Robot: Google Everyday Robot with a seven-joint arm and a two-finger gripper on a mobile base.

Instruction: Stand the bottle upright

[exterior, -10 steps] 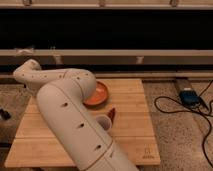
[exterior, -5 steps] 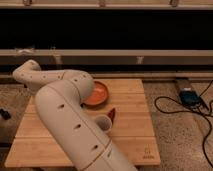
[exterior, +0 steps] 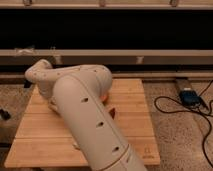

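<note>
My cream-white arm (exterior: 85,110) reaches from the lower front across the wooden board (exterior: 135,125) and bends back at an elbow on the left. It fills the middle of the camera view. My gripper is hidden behind the arm's bulk, somewhere over the board's left-middle part, and it is shut. The bottle is hidden from view. Whether the gripper holds anything cannot be seen.
A sliver of an orange bowl (exterior: 106,94) shows past the arm, with a small red thing (exterior: 113,112) on the board beside it. A dark shelf with rails runs along the back. On the floor at the right lie a blue device (exterior: 189,96) and black cables.
The arm has shifted to the right and now covers most of the orange bowl, which showed more fully before. The gripper has shut.
</note>
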